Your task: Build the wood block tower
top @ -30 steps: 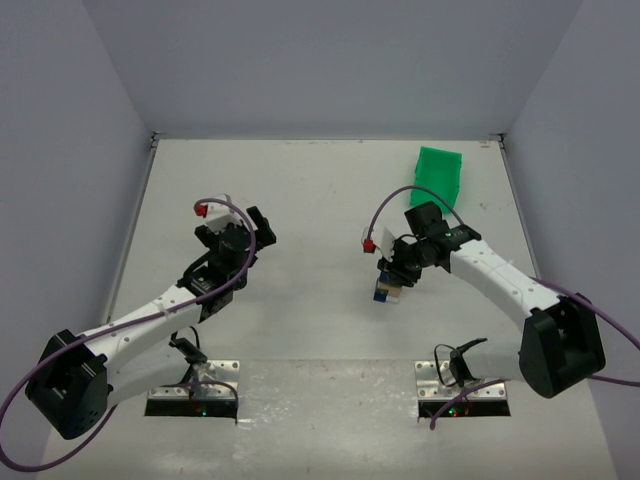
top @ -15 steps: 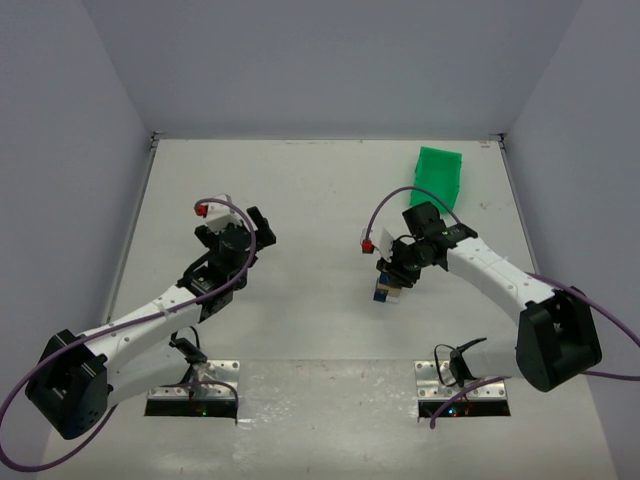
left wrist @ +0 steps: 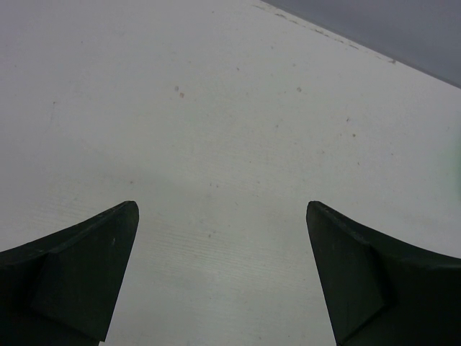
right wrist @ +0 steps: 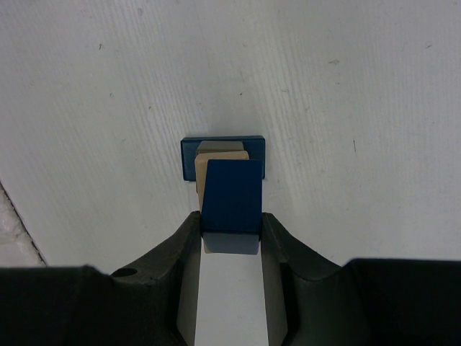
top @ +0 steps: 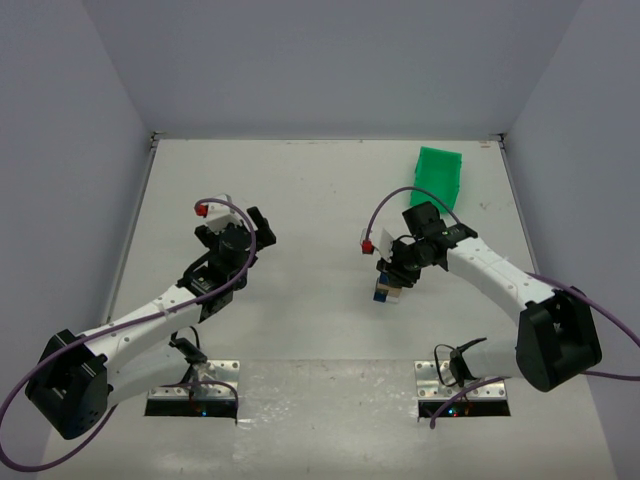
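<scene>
My right gripper is clamped on the blue top block, a smooth, dark, matte piece with a slanted face, its sides pinched between my curved black fingers. It crowns the wood block tower just beyond my fingertips: a tan piece, a pale one, then a flat dark-blue slab on the faintly ribbed white table. My left gripper stands wide apart, its blunt black fingertips over bare, speckled tabletop.

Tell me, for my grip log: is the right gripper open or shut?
Shut on the blue block: the right gripper's jaws press both its sides.
</scene>
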`<state>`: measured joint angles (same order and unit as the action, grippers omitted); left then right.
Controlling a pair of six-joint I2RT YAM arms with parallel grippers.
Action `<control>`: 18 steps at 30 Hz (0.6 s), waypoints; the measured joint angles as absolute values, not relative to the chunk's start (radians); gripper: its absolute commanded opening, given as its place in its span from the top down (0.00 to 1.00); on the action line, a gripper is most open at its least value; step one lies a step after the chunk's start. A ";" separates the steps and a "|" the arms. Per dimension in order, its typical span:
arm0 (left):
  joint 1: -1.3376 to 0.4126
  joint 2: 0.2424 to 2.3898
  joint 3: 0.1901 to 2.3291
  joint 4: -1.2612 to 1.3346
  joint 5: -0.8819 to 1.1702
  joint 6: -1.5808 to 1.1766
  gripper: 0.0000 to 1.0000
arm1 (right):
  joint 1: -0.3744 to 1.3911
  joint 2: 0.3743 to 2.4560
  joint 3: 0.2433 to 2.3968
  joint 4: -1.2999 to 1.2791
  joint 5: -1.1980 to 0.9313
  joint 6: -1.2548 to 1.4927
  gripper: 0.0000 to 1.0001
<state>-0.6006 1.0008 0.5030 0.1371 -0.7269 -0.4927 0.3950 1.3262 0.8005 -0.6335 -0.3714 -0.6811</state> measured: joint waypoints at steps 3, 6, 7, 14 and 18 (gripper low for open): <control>-0.601 1.001 0.503 0.138 -0.727 -0.490 0.00 | 0.395 1.326 0.801 -0.637 -0.372 -0.683 0.74; -0.601 1.002 0.503 0.137 -0.727 -0.486 0.00 | 0.395 1.326 0.801 -0.637 -0.372 -0.687 0.73; -0.601 1.002 0.503 0.138 -0.726 -0.485 0.00 | 0.395 1.326 0.801 -0.637 -0.372 -0.689 0.73; -0.601 1.017 0.503 0.138 -0.725 -0.475 0.00 | 0.395 1.326 0.801 -0.637 -0.372 -0.697 0.67; -0.601 1.018 0.503 0.138 -0.725 -0.475 0.00 | 0.395 1.326 0.801 -0.638 -0.374 -0.700 0.62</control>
